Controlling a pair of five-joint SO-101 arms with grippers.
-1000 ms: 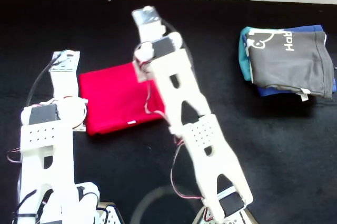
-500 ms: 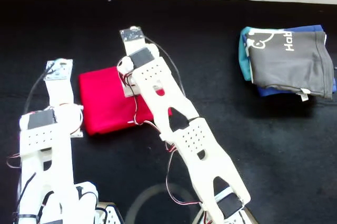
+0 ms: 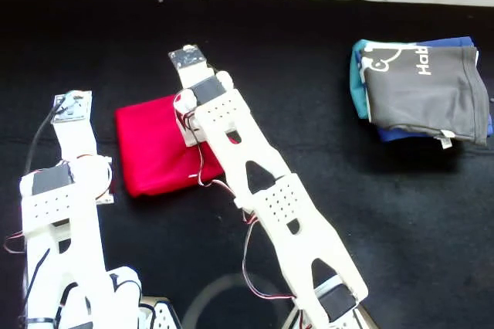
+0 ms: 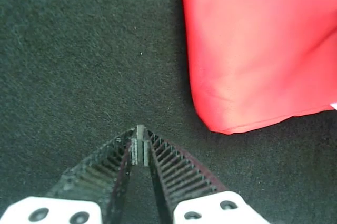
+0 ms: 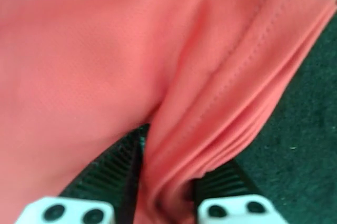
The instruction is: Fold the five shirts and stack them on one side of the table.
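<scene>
A folded red shirt (image 3: 154, 151) lies on the black table left of centre. My right gripper (image 3: 194, 134) is down on the shirt's right part. In the right wrist view a bunched fold of the red shirt (image 5: 105, 50) runs between the fingers of the right gripper (image 5: 168, 155), which is closing on it. My left gripper (image 4: 140, 142) is shut with nothing in it, low over the bare table just beside a corner of the red shirt (image 4: 253, 50). In the high view the left gripper (image 3: 100, 196) sits by the shirt's near left corner.
A stack of folded shirts stands at the far right, with a grey shirt (image 3: 424, 89) on top of a blue one (image 3: 448, 42) and a teal one (image 3: 356, 86). Black cloth (image 3: 309, 51) covers the table between the red shirt and the stack.
My right arm has swung left and dropped onto the red shirt. My left arm has shifted left, off the shirt's edge.
</scene>
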